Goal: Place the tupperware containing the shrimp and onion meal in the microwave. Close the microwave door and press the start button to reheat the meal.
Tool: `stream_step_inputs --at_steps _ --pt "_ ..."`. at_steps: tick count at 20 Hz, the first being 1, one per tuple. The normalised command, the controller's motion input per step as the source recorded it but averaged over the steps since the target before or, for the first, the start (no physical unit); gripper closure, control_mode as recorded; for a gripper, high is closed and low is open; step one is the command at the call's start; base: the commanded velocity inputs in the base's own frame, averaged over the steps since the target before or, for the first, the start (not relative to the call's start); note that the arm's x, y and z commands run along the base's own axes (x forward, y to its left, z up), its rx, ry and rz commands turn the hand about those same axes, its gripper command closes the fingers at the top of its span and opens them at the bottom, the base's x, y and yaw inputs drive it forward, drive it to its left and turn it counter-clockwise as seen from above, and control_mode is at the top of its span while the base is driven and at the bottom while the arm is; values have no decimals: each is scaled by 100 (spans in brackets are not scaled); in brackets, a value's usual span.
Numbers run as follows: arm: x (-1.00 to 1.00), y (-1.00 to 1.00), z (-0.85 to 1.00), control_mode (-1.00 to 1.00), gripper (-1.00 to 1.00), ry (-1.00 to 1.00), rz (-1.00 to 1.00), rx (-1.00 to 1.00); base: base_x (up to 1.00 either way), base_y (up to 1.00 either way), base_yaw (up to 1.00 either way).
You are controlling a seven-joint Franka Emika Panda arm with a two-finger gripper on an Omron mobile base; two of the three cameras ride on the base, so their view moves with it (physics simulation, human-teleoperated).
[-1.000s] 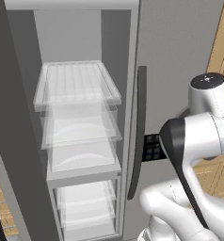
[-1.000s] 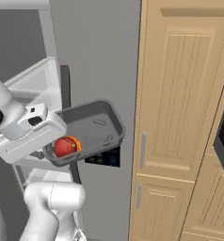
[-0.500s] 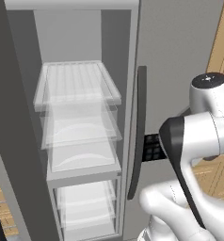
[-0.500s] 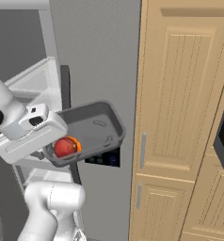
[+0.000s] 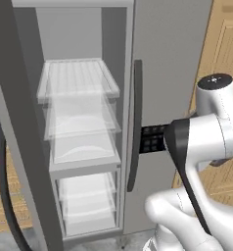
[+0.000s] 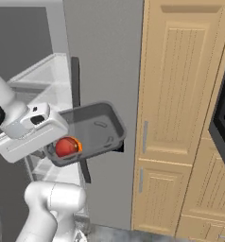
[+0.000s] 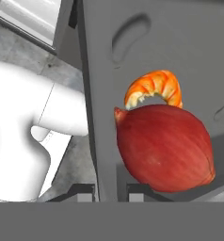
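In the right base view my gripper (image 6: 50,150) is shut on the rim of the grey tupperware (image 6: 93,127) and holds it in the air before the grey fridge. Inside the tub lie the red onion (image 6: 66,147) and, tucked behind it, the orange shrimp. The hand view looks into the tupperware (image 7: 156,52): the onion (image 7: 164,148) is large and close, and the shrimp (image 7: 154,87) curls just above it. My gripper (image 7: 111,190) has one fingertip on each side of the tub's wall. A dark-windowed, grey-framed panel, apparently the microwave door (image 6: 222,132), shows at the right edge.
The fridge's left compartment (image 5: 79,122) stands open with clear shelves and drawers; its right door (image 5: 167,59) is closed, with a long dark handle (image 5: 134,127). Tall wooden cabinet doors (image 6: 180,108) stand between the fridge and the dark-windowed panel.
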Motion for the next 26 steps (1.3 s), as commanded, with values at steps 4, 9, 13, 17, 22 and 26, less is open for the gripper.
stream_step_inputs --at_steps 4,9,13,17,22,26 --pt "0 0 0 100 100 0 0 0 -98 -4 -22" --pt "0 0 0 100 100 0 0 0 -59 -32 -46" --pt "0 0 0 100 100 0 0 0 -26 -54 -46" --pt "0 0 0 100 100 0 0 0 -4 -71 -43" --pt "0 0 0 100 100 0 0 0 5 -85 -35" --pt "0 0 0 100 100 0 0 0 6 -90 -18"
